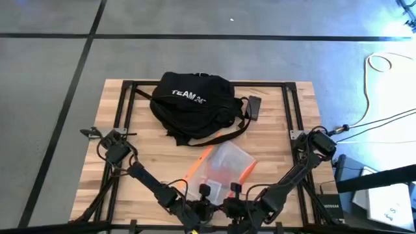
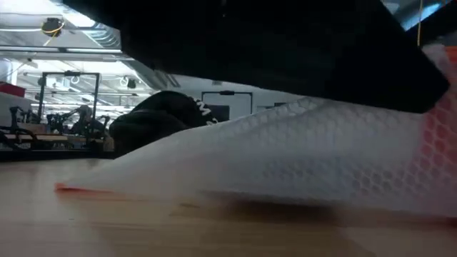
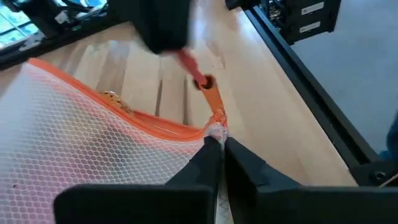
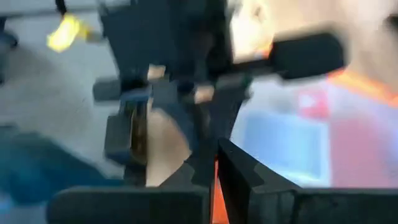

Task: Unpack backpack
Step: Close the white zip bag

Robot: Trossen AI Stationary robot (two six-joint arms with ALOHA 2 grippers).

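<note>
Pouch [image 3: 93, 155] pinched at its orange corner by left gripper [image 3: 217, 149], right gripper [image 4: 214, 165] too; backpack [image 1: 192, 104] untouched. Best lifted together, gently.

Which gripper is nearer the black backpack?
Roughly equal, left if either. The left gripper and right gripper both sit at the mesh pouch's near edge, well short of the backpack.
</note>
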